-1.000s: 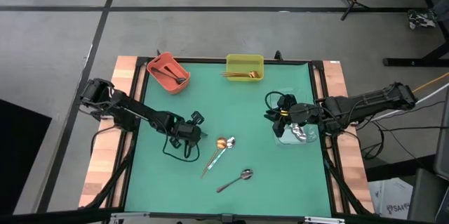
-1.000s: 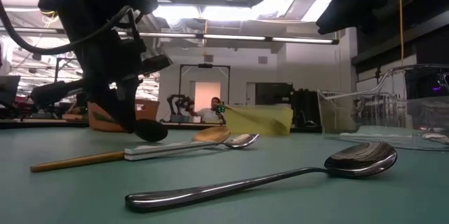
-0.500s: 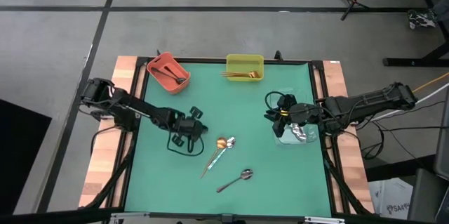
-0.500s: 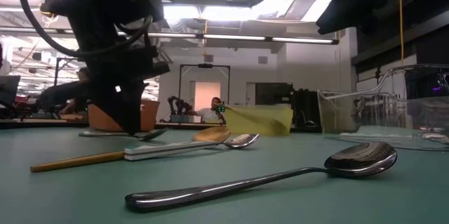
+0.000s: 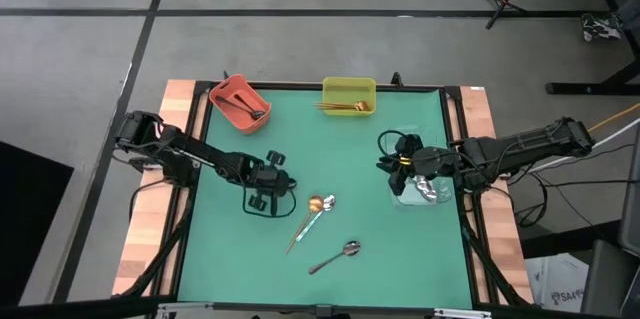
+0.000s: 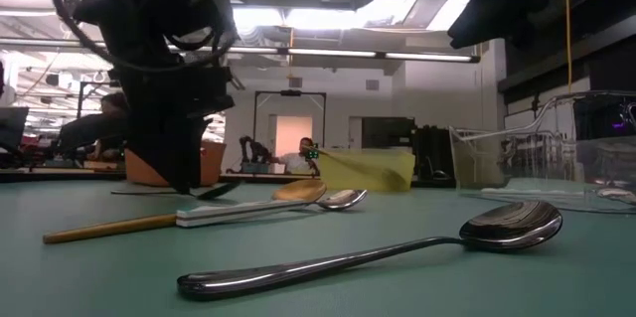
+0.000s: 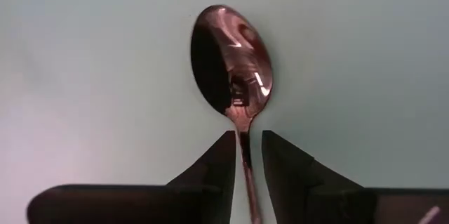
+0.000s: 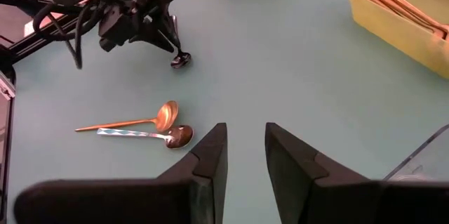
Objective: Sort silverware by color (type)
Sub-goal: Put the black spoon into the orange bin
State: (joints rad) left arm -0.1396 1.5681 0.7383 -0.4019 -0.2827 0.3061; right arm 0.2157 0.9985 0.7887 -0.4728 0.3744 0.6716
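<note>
My left gripper (image 5: 270, 189) is left of the table's middle, part open around a dark shiny spoon (image 7: 230, 62). That spoon also shows in the right wrist view (image 8: 180, 60) and the low view (image 6: 217, 192). A gold spoon (image 5: 304, 222) and a silver spoon with a pale handle (image 5: 318, 215) lie side by side on the green mat. A dark spoon (image 5: 335, 257) lies nearer the front edge. My right gripper (image 8: 245, 129) is open and empty, near the clear bin (image 5: 425, 197) at the right. My left gripper has the dark spoon's handle just behind the bowl (image 7: 243, 143) loose between its two parted fingers (image 7: 219, 155). The fingers come from above, slanting down, and lie along the handle. The bowl (image 7: 230, 62) sticks out beyond the fingertips and lies on the mat.
An orange bin (image 5: 238, 102) with dark spoons stands at the far left. A yellow bin (image 5: 348, 95) with gold spoons stands at the far middle. The clear bin holds silver spoons. The mat's near left part is bare.
My left gripper has gone a little toward the table's right and far edges with the dark spoon, turning as it went. The spoon's bowl now lies about flat on the mat instead of facing the low camera.
</note>
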